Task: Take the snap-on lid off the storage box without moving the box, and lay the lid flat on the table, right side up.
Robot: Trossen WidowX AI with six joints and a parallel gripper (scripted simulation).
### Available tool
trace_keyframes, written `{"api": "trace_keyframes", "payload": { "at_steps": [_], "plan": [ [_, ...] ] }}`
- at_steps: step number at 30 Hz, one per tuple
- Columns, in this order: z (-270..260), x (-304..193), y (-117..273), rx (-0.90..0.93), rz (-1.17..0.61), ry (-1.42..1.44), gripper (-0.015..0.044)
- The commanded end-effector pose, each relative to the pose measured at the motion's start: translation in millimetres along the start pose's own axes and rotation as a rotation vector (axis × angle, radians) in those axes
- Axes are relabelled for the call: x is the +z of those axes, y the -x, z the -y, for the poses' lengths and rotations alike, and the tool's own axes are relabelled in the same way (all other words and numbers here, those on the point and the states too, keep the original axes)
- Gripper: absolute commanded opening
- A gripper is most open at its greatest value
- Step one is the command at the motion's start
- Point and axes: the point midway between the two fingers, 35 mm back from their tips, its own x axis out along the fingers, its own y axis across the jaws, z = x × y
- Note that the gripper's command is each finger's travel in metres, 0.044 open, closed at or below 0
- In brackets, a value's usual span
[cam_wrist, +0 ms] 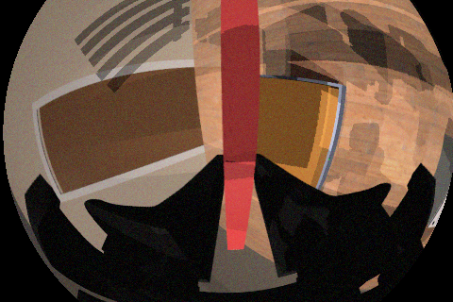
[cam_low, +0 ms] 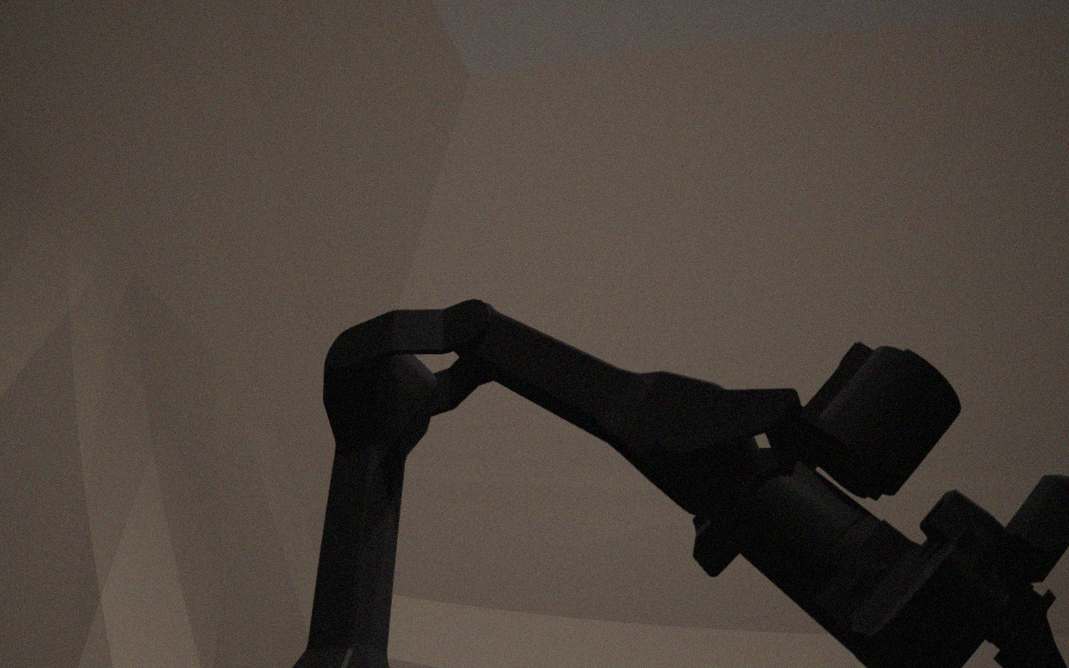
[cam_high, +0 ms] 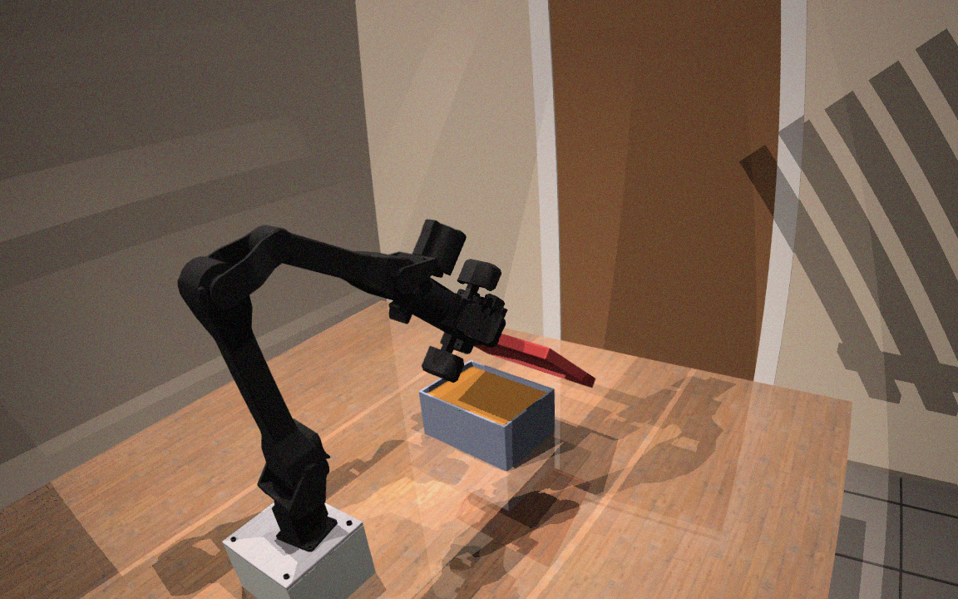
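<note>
Gripper (cam_high: 488,344) (cam_wrist: 238,160) clamped on red lid (cam_high: 535,349) (cam_wrist: 240,94), fingers slightly apart with lid between! Lid off, tilted, up in air near open blue-grey box (cam_high: 467,429) (cam_wrist: 341,118). Box upright on wooden table (cam_high: 691,477) (cam_wrist: 392,151), orange inside showing. Black arm (cam_high: 244,357) (cam_low: 360,515) arching over tabletop.

Relative to the storage box (cam_high: 467,432) (cam_wrist: 342,118): the near end of the red lid (cam_high: 542,357) (cam_wrist: 240,99), above its rim, is obscured by the gripper (cam_high: 486,339) (cam_wrist: 238,160) in the top view. In the wrist view, the lid conceals the box's one side and the gripper covers its lower corner. The exterior view excludes the box; its lower edge cuts off the arm (cam_low: 364,532). Fingertip contact above the box is indiscernible from the top.
</note>
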Motion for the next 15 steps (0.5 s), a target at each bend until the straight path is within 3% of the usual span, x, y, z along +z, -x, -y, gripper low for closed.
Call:
{"api": "trace_keyframes", "payload": {
  "at_steps": [1,15],
  "plan": [
    [-3,9,3,0.015,-0.002,0.003,0.0],
    [0,37,6,0.015,0.0,0.005,0.0]
  ]
}}
